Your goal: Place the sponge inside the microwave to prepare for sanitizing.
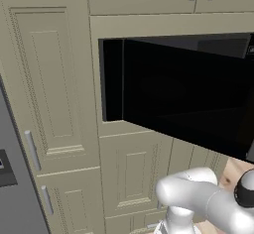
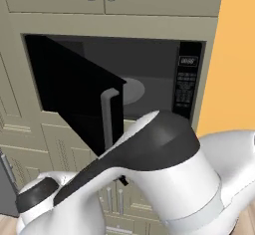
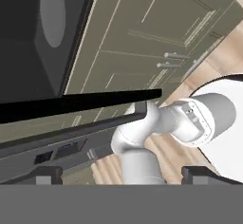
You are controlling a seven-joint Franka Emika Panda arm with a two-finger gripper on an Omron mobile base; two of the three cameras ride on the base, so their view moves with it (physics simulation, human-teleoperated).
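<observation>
The big built-in microwave (image 2: 149,79) sits in the beige wooden cupboards (image 1: 54,104). Its wide, shiny black door (image 1: 188,94) hangs open, with a smooth grey handle (image 2: 107,114) on it. Inside is a dark grey space with a round flat turntable (image 2: 132,90). A black button panel (image 2: 185,82) is on the side. The two dark fingers (image 3: 45,174) stand wide apart, holding nothing. The robot's white arm hides the lower cupboards.
</observation>
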